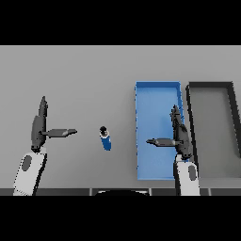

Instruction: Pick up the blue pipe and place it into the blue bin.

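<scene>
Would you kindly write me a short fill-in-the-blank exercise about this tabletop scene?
1. The small blue pipe lies on the grey table, ____ the blue bin.
2. The right hand hovers over the rectangular ____ bin.
3. Right of that bin stands a ____ bin.
4. The left hand holds ____.

Answers: outside; blue; black; nothing

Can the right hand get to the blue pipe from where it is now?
Probably yes. The right hand is open above the blue bin, and the blue pipe lies on bare table to its left, nothing between them.
</scene>
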